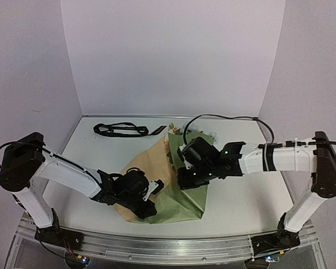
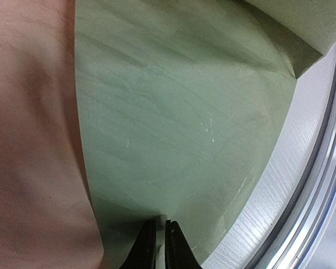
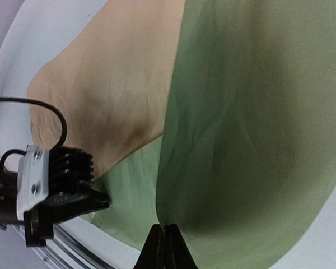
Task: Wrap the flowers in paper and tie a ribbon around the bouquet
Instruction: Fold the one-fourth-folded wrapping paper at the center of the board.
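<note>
The paper (image 1: 182, 204) lies folded in the middle of the table, olive green on top with a tan flap to the left. My left gripper (image 1: 148, 208) is at its near left edge. In the left wrist view its jaws (image 2: 161, 223) are shut on the green paper (image 2: 173, 112). My right gripper (image 1: 185, 180) holds a raised green fold, shut on that fold's edge (image 3: 169, 228). Only a few leaves and pale blooms of the flowers (image 1: 176, 133) peek out behind the right arm. The black ribbon (image 1: 123, 129) lies loose at the back left, away from both grippers.
The aluminium rail (image 1: 168, 246) runs along the table's near edge, close to the paper's front corner and to the left gripper (image 3: 73, 196). White walls enclose the back and sides. A black cable (image 1: 229, 117) arches behind the right arm.
</note>
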